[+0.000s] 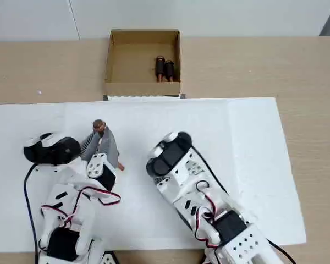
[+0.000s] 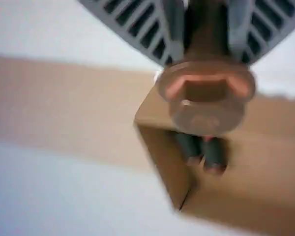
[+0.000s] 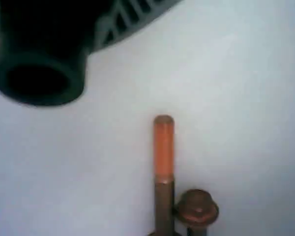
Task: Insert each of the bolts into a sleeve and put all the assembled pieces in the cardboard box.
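Our left arm [image 1: 77, 192] and right arm [image 1: 187, 176] are white shells around black servo blocks, with a rounded black camera housing [image 1: 50, 148] just behind each tool. The left tool [image 1: 100, 133] has grey fingers [image 2: 132, 19] cut with slanted ribs, as does the right tool [image 3: 73, 44]. Farther back from the tools, red, white and black cables [image 1: 204, 204] loop between joints, and round holes dot the rearmost bracket [image 1: 245, 242].

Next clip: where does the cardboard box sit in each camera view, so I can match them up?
High view: the cardboard box stands at top centre, just past the white sheet's far edge, two assembled pieces inside.
Left wrist view: the box lies beyond the held bolt's head, the same two pieces inside.
Right wrist view: not in it; a sleeve and bolts against the sheet.
Shared landmark: the white sheet.
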`<state>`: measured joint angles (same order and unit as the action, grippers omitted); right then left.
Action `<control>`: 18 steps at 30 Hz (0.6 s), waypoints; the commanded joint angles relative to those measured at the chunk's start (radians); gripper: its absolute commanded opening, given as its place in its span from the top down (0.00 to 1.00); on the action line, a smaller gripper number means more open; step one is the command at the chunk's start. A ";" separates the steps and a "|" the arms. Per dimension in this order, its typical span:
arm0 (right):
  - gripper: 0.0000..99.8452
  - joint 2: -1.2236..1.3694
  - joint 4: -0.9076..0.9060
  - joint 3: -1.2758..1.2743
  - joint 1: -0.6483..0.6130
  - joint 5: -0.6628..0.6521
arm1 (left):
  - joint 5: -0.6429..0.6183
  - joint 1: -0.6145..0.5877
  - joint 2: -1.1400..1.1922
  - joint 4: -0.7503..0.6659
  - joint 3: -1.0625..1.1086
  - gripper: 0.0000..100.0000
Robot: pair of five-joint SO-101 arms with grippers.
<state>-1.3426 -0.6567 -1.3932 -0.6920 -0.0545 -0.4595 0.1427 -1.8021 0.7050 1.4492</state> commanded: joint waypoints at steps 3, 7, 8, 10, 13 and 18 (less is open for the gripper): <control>1.00 -0.008 0.125 -0.040 -0.035 -0.021 | -0.063 0.012 -0.009 -0.121 -0.008 1.00; 1.00 -0.008 0.209 -0.071 -0.039 -0.069 | -0.133 0.014 -0.009 -0.118 -0.008 1.00; 1.00 -0.008 0.229 -0.072 -0.039 -0.074 | -0.143 0.014 -0.009 -0.118 -0.008 1.00; 1.00 -0.008 0.259 -0.072 -0.039 -0.074 | -0.144 0.020 -0.009 -0.120 -0.008 1.00; 1.00 -0.008 0.283 -0.074 -0.053 -0.074 | -0.153 0.075 -0.009 -0.120 -0.008 1.00; 1.00 -0.008 0.283 -0.074 -0.090 -0.074 | -0.230 0.153 -0.009 -0.121 -0.007 1.00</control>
<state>-1.3426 -0.4035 -1.4745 -0.7626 -0.1174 -0.6636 0.2654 -1.8021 0.6160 1.4492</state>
